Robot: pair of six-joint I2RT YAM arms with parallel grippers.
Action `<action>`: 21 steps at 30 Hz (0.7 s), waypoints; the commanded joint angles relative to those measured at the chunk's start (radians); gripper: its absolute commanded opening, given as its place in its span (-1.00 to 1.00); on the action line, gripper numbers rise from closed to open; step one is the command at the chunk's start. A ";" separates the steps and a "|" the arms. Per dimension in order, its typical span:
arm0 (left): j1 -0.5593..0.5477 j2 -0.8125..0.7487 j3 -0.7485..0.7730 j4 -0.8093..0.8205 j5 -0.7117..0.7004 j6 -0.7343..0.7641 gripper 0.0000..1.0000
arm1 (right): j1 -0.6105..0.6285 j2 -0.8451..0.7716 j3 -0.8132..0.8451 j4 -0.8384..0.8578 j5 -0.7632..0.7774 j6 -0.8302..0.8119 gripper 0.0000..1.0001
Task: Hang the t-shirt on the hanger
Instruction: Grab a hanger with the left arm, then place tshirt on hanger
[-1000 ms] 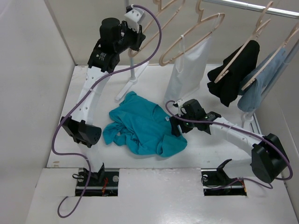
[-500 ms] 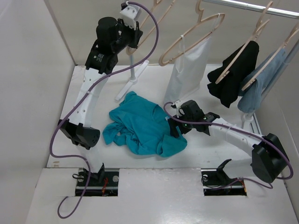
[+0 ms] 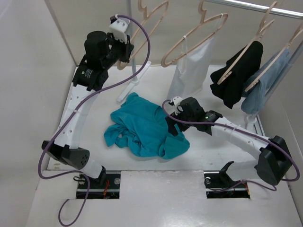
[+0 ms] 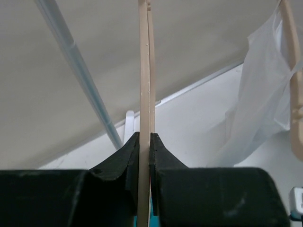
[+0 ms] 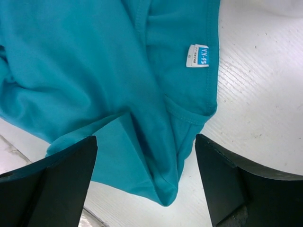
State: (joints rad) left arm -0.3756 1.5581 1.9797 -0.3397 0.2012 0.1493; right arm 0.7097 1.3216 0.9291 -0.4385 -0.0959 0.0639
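A: How much of the hanger (image 4: 144, 71) does the left wrist view give?

B: Only its thin edge. The frame cuts it above and below, and the top view cuts its hook at the upper edge. The body of the left gripper (image 4: 144, 145) runs out at the bottom.

A: And the t-shirt (image 5: 94, 61)?

B: The right wrist view cuts it at the top and left edges. The print on its label (image 5: 197, 56) is too small to read. Both fingers of the right gripper (image 5: 145, 142) are cut by the lower edge.
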 commanded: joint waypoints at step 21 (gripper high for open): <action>-0.055 -0.702 -0.909 -0.101 -0.276 0.056 -1.00 | 0.204 -0.029 0.292 0.303 0.183 0.517 0.78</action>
State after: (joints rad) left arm -0.4156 0.8997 1.1225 -0.4530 -0.0414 0.1669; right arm 0.8669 1.2545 1.1496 -0.3233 0.0109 0.3878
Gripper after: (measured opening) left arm 0.055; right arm 0.887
